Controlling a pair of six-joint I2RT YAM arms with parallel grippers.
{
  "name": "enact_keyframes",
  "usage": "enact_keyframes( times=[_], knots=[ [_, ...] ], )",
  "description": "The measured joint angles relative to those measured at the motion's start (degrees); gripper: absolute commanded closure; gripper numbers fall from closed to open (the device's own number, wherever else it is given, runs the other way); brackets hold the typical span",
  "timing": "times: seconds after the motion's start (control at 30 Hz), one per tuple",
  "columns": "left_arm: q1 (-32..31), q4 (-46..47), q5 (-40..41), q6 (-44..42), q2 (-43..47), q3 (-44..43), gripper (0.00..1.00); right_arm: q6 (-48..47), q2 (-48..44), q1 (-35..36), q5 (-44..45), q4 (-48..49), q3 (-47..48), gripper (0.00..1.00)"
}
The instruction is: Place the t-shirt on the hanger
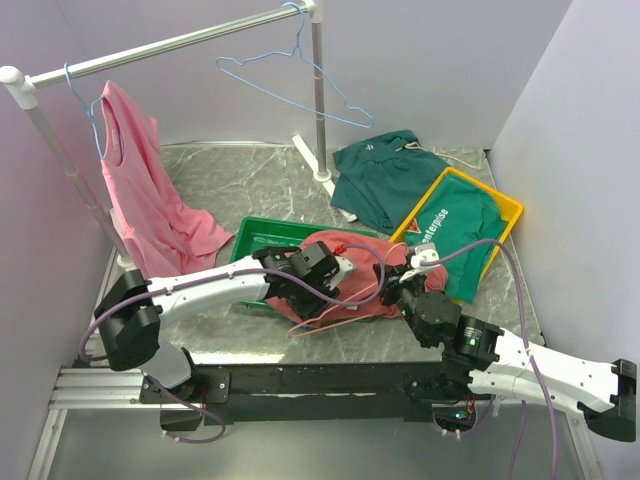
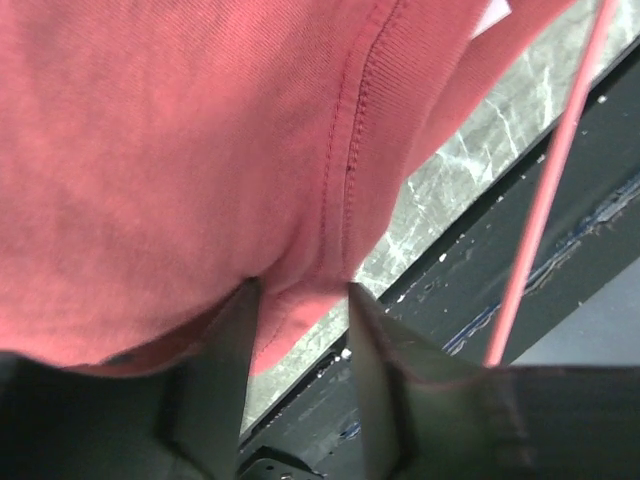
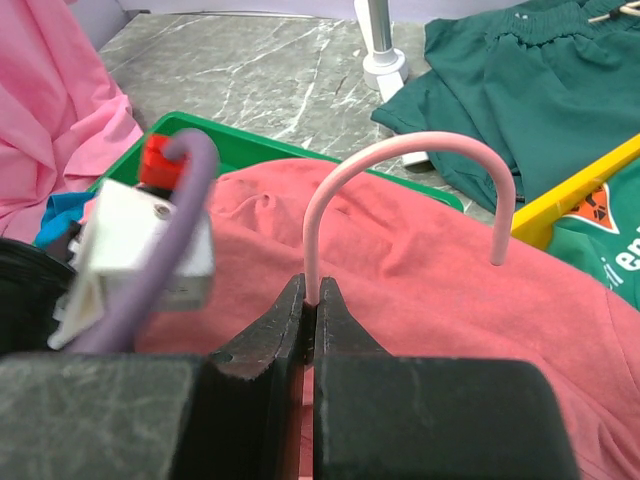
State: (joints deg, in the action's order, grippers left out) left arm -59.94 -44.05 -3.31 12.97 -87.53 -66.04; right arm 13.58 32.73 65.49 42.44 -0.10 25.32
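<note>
Salmon-red t-shirt (image 1: 362, 248): heaped over the right end of the green tray (image 1: 258, 236), spilling off the tray's near side onto the marble table (image 1: 230, 175).
Hanger (image 3: 405, 152): coral-pink; its hook stands upright above the shirt, just past the tray's right end. Its thin lower bar shows in front of the shirt on the tray's near side.
Edges: in the left wrist view a stitched shirt edge hangs just short of the table's front lip, on the tray's near side.
Open room: bare marble lies behind the tray as far as the rack post (image 1: 320, 100). Right of the tray, a yellow tray (image 1: 490, 190) and dark green garments (image 1: 385, 170) crowd close. A pink shirt (image 1: 145, 200) drapes down just left of the tray.
Left arm: stretched low along the tray's near side, wrist over the shirt. The left gripper (image 2: 302, 290) has its fingers part-way apart, closing around the shirt's edge.
Right arm: folded low, right of the tray, forearm angled toward it. The right gripper (image 3: 312, 290) has its fingers pressed together on the hanger's stem below the hook.
</note>
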Motion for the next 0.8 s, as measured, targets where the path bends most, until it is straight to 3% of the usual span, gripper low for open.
enact_keyframes(
  times=[0.1, 0.33, 0.5, 0.8],
  knots=[
    [-0.33, 0.13, 1.03, 0.22, -0.98, 0.0, 0.79, -0.02, 0.02, 0.0, 0.09, 0.02, 0.0, 1.0],
    [0.13, 0.33, 1.9, 0.2, 0.22, -0.46, 0.9, 0.28, 0.79, 0.0, 2.27, -0.63, 0.96, 1.0],
    [5.03, 1.31, -1.09, 0.0, 5.38, -0.46, 0.99, 0.31, 3.76, 0.22, 5.64, -1.99, 5.35, 1.0],
    [13.53, 4.5, -6.14, 0.0, 14.95, 1.22, 0.99, -2.45, 13.25, 0.37, 15.87, -3.78, 15.34, 1.0]
  ],
)
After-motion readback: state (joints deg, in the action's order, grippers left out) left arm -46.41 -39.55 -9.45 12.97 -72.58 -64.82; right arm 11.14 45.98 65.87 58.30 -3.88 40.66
